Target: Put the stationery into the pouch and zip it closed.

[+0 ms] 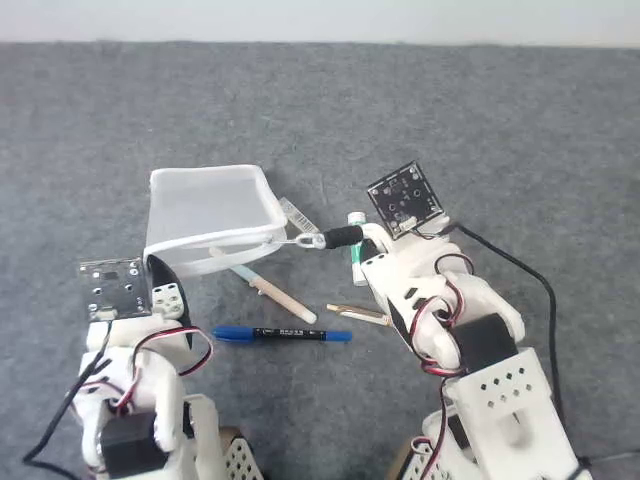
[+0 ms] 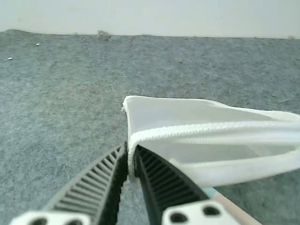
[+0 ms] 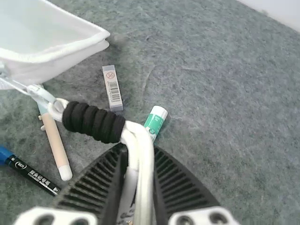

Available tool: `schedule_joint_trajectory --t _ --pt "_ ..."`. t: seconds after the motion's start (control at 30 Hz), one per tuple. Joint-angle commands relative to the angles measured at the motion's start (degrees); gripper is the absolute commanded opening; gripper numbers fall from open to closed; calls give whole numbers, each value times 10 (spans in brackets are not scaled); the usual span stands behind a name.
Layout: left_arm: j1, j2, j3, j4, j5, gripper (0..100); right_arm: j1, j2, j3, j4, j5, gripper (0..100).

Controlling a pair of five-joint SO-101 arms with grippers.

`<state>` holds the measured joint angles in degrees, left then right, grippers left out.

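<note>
Looking down on a grey desk [image 1: 480, 110] with a white pouch [image 1: 205, 205] sitting mouth-open left of centre. Pinching that pouch's near corner with the left gripper [image 2: 131, 158], with fingers [image 2: 98, 180] pressed shut on the zip edge. Over on the other side, clamping a white cord loop [image 3: 145, 140] in the right gripper [image 3: 139, 151] — with fingers [image 3: 98, 180] closed tight on it, and a black wrap [image 3: 93, 122] on the loop leading to the zip pull [image 3: 40, 93] at the pouch's other end. Outside the pouch, down on the desk, all the stationery: a blue pen [image 1: 285, 334] nearest the arms, a cream pen [image 1: 275, 292] just beyond it with one end close by the pouch's edge, a small tan stick [image 1: 358, 313] beside the right arm, then a green-and-white tube [image 3: 155, 123] just ahead of the right fingers — and a small grey block with a barcode [image 3: 112, 88] near the pouch's right corner.
</note>
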<state>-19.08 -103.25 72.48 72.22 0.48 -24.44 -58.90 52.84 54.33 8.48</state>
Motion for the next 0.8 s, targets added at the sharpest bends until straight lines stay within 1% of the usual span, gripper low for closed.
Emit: schedule_joint_trajectory --t 0.0,0.1,0.23,0.3,0.37,0.47,0.57,0.67,0.77 --pt "-15 -11 -4 -15 8 13 0 -35 -24 12 -3 7" --pt "-15 -11 -1 -15 10 58 1 -69 -21 26 -3 7" --pt "-15 -11 30 -41 21 182 0 -124 -18 51 9 7" --pt "-15 -11 47 -56 43 229 -9 -148 -5 49 10 7" --pt "-15 -11 56 -67 47 249 -29 -169 9 48 18 7" --pt "-15 -11 58 -67 47 250 -50 -200 22 50 33 7" --pt "-15 -11 60 -67 47 233 -50 -225 25 52 33 7" --pt "2 -11 61 -68 40 155 -51 -248 37 51 34 7" --pt "32 -11 61 -65 3 69 -51 -259 39 51 33 8"
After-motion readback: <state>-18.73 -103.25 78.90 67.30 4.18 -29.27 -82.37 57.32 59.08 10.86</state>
